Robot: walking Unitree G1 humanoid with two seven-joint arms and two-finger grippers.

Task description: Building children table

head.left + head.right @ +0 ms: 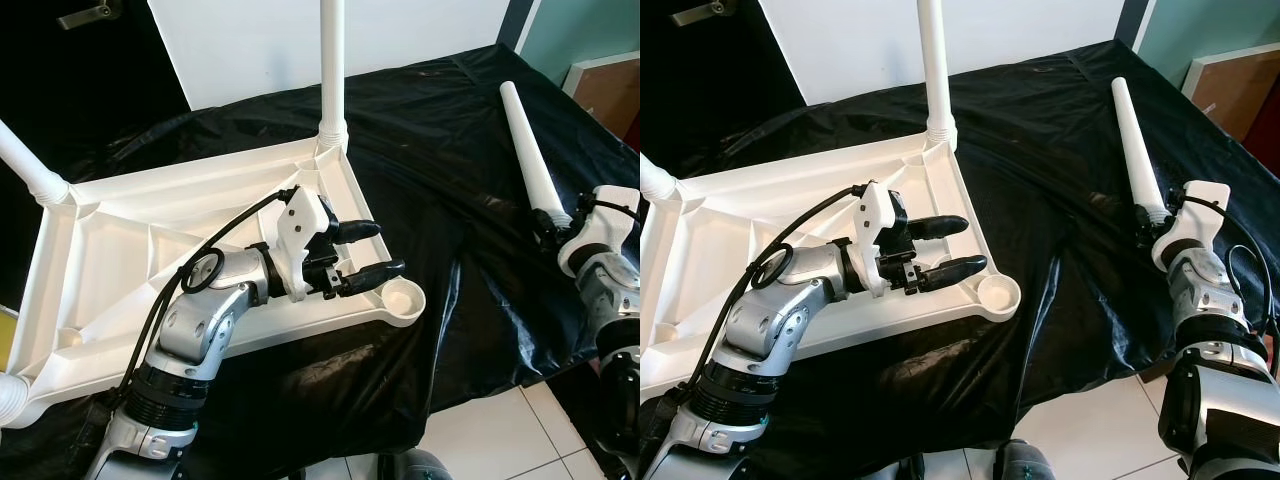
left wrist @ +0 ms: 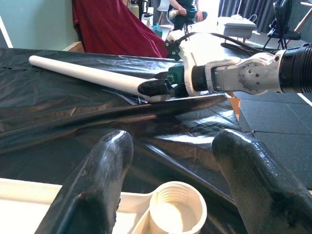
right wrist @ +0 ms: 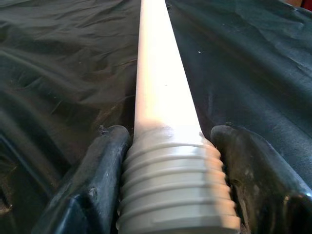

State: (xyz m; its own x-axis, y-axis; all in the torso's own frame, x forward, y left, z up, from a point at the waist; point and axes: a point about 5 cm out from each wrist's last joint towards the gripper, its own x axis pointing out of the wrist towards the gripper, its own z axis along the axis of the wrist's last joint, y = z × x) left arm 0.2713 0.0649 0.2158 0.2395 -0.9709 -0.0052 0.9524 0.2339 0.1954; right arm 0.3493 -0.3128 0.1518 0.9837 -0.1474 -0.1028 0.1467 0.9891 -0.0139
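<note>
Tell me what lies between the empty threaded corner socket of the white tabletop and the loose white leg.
Only wrinkled black plastic sheeting lies between the empty threaded socket and the white tapered leg in the right gripper, as both eye views show.

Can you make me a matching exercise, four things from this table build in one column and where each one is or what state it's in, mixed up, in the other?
Column one:
1. loose white plastic table leg
2. upside-down white plastic tabletop
3. empty round threaded corner socket
4. left hand

Column two:
A. lying on the black sheet with legs already standing up from it
B. open, just above the tabletop near the empty socket
C. gripped at its threaded end by the right hand
D. no leg screwed in

Pairs: 1-C, 2-A, 3-D, 4-B
</note>
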